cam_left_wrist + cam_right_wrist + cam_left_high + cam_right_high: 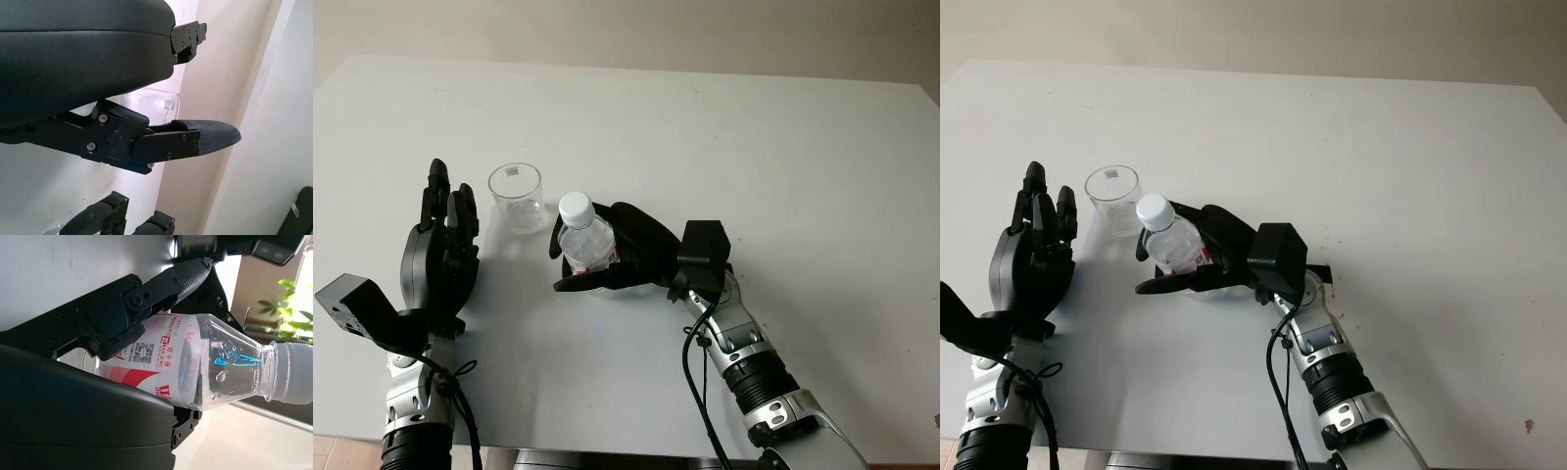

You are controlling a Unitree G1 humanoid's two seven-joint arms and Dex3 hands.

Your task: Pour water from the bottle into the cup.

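Note:
A small clear water bottle (584,238) with a white cap and a red-and-white label stands upright near the table's middle front. My right hand (607,257) is shut on it, its fingers wrapped round the label (151,357). An empty clear plastic cup (517,196) stands upright just left of and behind the bottle, apart from it. My left hand (443,245) is open at the front left, a short way left of the cup and not touching it. The cup's rim (168,100) shows behind that hand's thumb in the left wrist view.
The white table (724,147) stretches bare behind and to the right of the bottle. Its front edge runs close below both forearms. The right arm's cable (697,382) hangs by the forearm.

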